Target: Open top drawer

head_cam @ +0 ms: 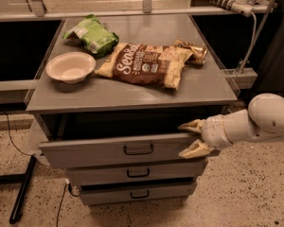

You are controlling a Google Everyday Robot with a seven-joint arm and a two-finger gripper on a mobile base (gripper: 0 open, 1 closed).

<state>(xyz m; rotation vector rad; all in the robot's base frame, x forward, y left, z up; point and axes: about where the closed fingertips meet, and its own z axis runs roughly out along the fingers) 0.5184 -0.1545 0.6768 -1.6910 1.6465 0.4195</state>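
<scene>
Top drawer point(85, 151) sits at the top of the three-drawer stack, right under the cabinet top point(132, 97). It's partly out: there's a dark gap between its front panel and the cabinet face, and the panel stands proud of the two lower drawers point(104, 174).

Gripper point(188, 139) is at the far right end of that front panel, coming in from the right on the white arm point(255, 122). The fingers point(191, 125) are apart. The upper one reaches over the panel's top edge into the gap, and the lower one is in front of the panel face, so the panel's right end lies between them. I can't tell from here whether the pads actually press on it.

Key relation: the panel's long axis runs left-right, and the slide direction is straight out toward the front of the cabinet. The black pull handle point(138, 149) is at panel centre, well to the left of the fingers, and nothing is touching it. Any pull therefore acts at the right corner, not on the centreline.

My read is that the next move is more of a straight draw outward, kept square to the cabinet face. The off-centre load could rack the drawer in its runners — or the upper finger could slip off the edge if the arm swings sideways.

On the cabinet top are a bowl point(70, 67), a brown chip bag point(144, 64), a green bag point(91, 34) and a small wrapper point(191, 51). All sit well back from the front edge, out of the drawer's path.
</scene>
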